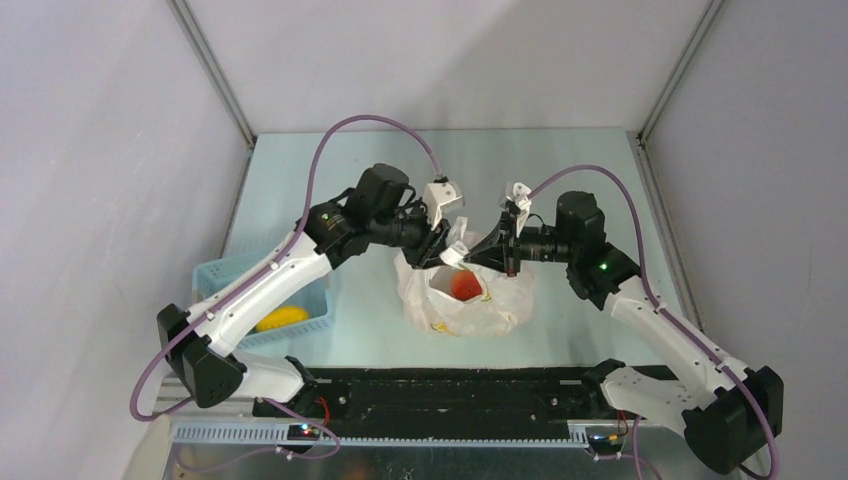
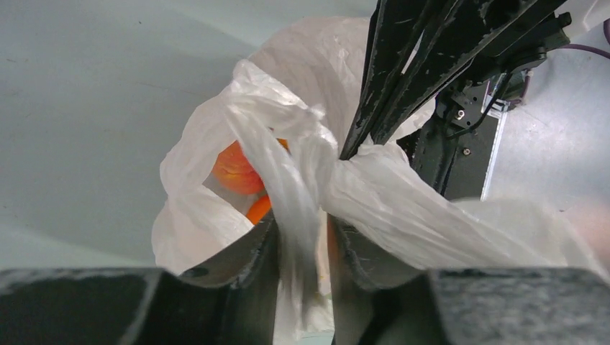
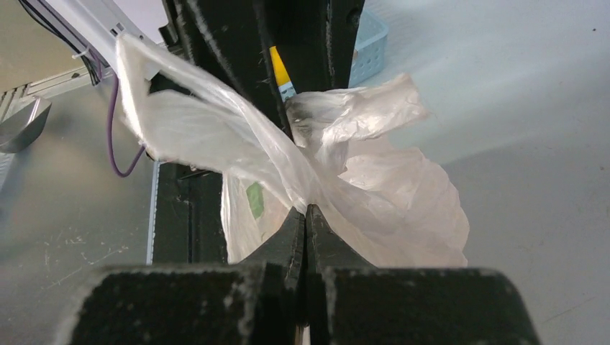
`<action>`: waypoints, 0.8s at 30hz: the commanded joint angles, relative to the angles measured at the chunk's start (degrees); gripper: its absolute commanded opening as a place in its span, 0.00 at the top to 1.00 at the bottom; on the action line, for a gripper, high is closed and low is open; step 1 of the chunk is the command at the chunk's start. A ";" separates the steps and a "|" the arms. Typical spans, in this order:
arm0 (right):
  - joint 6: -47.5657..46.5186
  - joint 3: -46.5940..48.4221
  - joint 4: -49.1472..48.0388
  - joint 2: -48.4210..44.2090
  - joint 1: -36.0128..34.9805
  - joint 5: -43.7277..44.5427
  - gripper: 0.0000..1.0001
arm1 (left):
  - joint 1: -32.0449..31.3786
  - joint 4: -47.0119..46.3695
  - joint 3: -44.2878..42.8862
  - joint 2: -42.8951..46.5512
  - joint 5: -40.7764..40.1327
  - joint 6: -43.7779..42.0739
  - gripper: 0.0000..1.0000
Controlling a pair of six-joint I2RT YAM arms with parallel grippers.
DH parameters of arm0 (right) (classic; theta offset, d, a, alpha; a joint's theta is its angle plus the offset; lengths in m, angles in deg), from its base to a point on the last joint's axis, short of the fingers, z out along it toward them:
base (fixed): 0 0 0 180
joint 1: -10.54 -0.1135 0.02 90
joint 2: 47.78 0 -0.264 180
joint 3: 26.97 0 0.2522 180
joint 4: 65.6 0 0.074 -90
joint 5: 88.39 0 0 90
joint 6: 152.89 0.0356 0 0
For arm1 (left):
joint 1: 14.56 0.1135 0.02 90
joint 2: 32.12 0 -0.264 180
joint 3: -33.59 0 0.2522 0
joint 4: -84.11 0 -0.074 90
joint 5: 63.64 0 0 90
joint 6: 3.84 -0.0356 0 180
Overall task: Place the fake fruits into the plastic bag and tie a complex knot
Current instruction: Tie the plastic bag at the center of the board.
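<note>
**Fig. Only the right gripper holds the plastic bag (image 1: 455, 310) at mid-table.**

The table (image 1: 560, 160) lies bare from the bag to its far edge and right wall. The bag rests at centre, under the grippers, with its mouth partly open. A light blue basket (image 1: 230, 275) sits at the left edge, apart from the bag. The left gripper (image 2: 298, 237) has its fingers partly open around a twisted handle strip. The right gripper (image 3: 306, 223) has its fingers pressed together, pinching thin film. Their tips nearly meet above the bag. An orange-red fruit (image 2: 234, 169) lies inside the bag, and a yellow fruit (image 1: 282, 318) lies in the basket.
</note>
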 commanded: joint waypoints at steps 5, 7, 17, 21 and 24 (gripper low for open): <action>2.38 3.04 -2.68 0.86 -0.35 2.92 1.00 | -1.35 2.82 -1.27 1.45 -1.73 -3.31 0.49; 2.39 3.04 -3.03 0.83 -0.35 3.25 1.00 | -1.50 3.46 -1.27 1.42 -1.76 -3.56 0.46; 0.72 3.40 -1.46 1.13 -2.19 4.60 1.00 | -2.30 2.90 -1.22 1.26 -0.19 -3.18 0.24; -1.42 4.34 0.87 2.12 -4.27 5.93 1.00 | -2.30 1.23 -1.09 0.99 0.82 -2.13 0.17; -1.59 4.37 1.10 2.46 -4.49 5.56 1.00 | -2.31 -1.13 0.16 1.52 0.11 -1.01 0.19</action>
